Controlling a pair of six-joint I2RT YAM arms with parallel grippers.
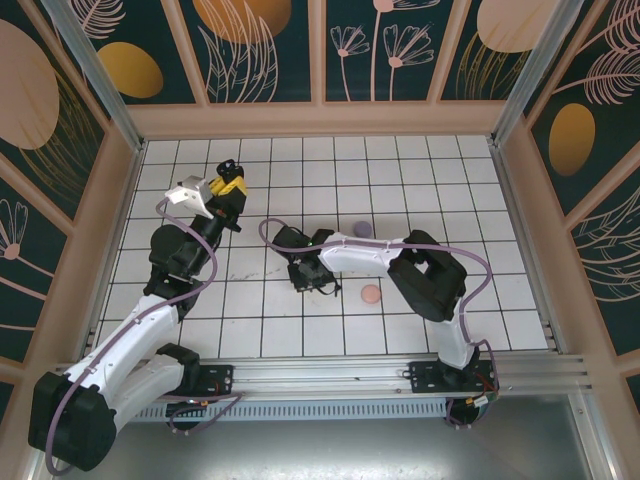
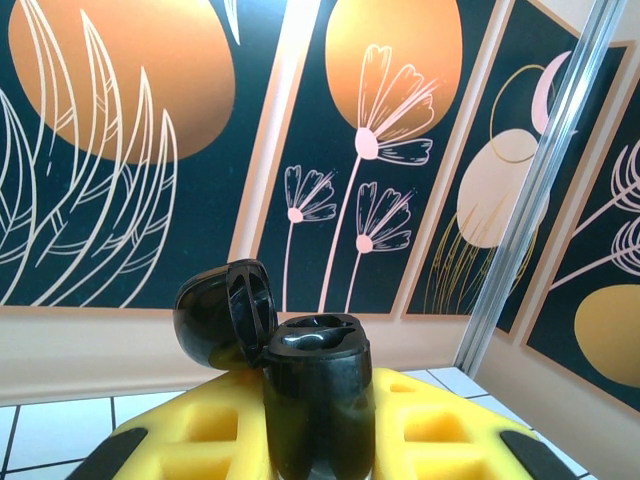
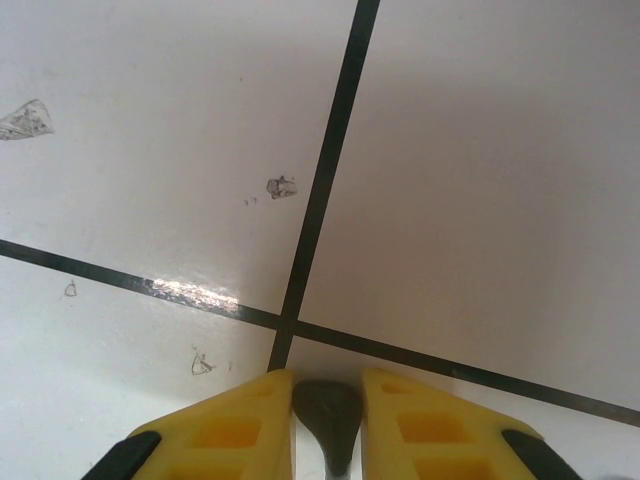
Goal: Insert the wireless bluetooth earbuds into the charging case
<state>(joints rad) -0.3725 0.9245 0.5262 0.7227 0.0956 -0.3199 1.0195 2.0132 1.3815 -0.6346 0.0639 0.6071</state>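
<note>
Left hand [image 1: 228,190] is raised and tilted upward, fingers clamped on the open black case [image 2: 315,390]. Right arm folds inward, right hand [image 3: 328,382] pointing down, fingers still part open around a dark earbud [image 3: 330,425].

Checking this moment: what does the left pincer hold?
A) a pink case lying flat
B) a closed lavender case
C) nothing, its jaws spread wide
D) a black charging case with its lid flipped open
D: in the left wrist view the left pincer is shut on the black charging case, which stands upright with its lid swung open to one side.
</note>
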